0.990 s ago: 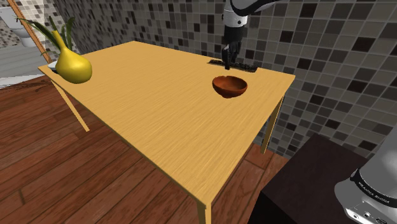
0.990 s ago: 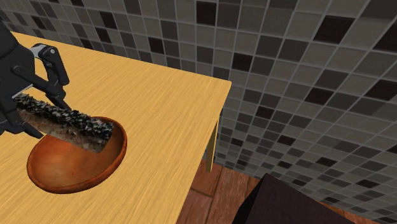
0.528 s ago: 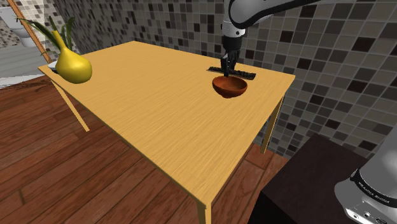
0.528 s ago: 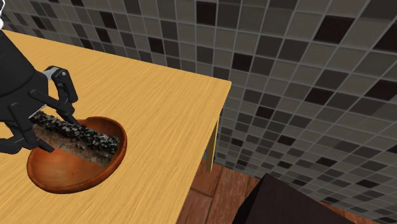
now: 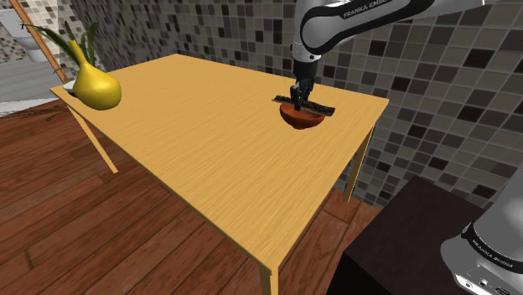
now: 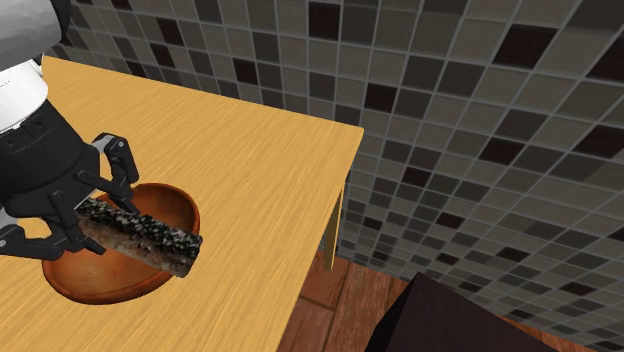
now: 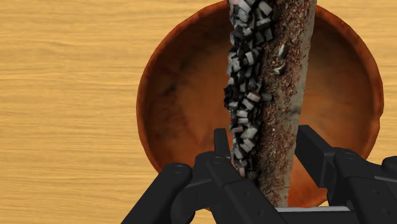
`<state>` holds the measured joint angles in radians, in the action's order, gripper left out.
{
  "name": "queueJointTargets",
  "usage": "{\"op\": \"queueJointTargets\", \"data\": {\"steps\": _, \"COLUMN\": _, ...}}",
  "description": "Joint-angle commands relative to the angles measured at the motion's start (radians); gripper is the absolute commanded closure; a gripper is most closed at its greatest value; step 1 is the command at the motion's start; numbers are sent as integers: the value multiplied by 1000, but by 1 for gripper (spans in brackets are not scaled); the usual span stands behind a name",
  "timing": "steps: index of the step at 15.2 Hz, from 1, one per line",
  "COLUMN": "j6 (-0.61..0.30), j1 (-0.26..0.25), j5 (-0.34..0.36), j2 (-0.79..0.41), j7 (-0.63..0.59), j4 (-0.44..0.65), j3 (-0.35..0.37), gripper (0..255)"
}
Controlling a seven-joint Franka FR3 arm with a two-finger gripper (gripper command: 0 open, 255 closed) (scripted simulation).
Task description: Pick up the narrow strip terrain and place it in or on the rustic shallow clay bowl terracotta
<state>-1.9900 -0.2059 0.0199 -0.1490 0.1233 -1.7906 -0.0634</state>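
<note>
A narrow strip of brown earth topped with dark gravel [image 7: 267, 89] is clasped between my black fingers, so my gripper [image 7: 267, 162] is shut on it. The strip hangs directly over a reddish-brown shallow bowl [image 7: 184, 95] on the wooden table. In the second exterior view the strip [image 6: 140, 236] reaches across the bowl [image 6: 150, 280] and one end sticks out past the rim; my gripper [image 6: 88, 212] holds it near its middle. The shoulder view has my gripper [image 5: 299, 98] just above the bowl [image 5: 302, 120], with the strip [image 5: 303, 105] lying level across it.
The bowl stands near the far corner of the light wooden table [image 5: 201, 142], close to the tiled wall. A yellow gourd-shaped vase [image 5: 95, 82] sits at the table's far left corner. My stand [image 5: 402, 243] is at the shoulder view's lower right.
My gripper has lowered the strip further toward the bowl. It has stayed shut on the strip.
</note>
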Motion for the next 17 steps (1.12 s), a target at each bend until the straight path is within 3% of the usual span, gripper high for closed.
{"op": "queueJointTargets", "data": {"steps": 1, "j6": -3, "j1": 0, "j5": 0, "j2": -1, "j7": 0, "j4": -2, "j3": 0, "gripper": 255}}
{"op": "queueJointTargets", "data": {"steps": 6, "j6": -3, "j1": 0, "j5": 0, "j2": -1, "j7": 0, "j4": -2, "j3": 0, "gripper": 255}}
{"op": "queueJointTargets", "data": {"steps": 7, "j6": -3, "j1": 0, "j5": 0, "j2": -1, "j7": 0, "j4": -2, "j3": 0, "gripper": 0}}
{"op": "queueJointTargets", "data": {"steps": 12, "j6": -3, "j1": 0, "j5": 0, "j2": -1, "j7": 0, "j4": -2, "j3": 0, "gripper": 0}}
{"op": "queueJointTargets", "data": {"steps": 17, "j6": 117, "j1": -2, "j5": 1, "j2": 23, "j7": 0, "j4": 94, "j3": 1, "gripper": 0}}
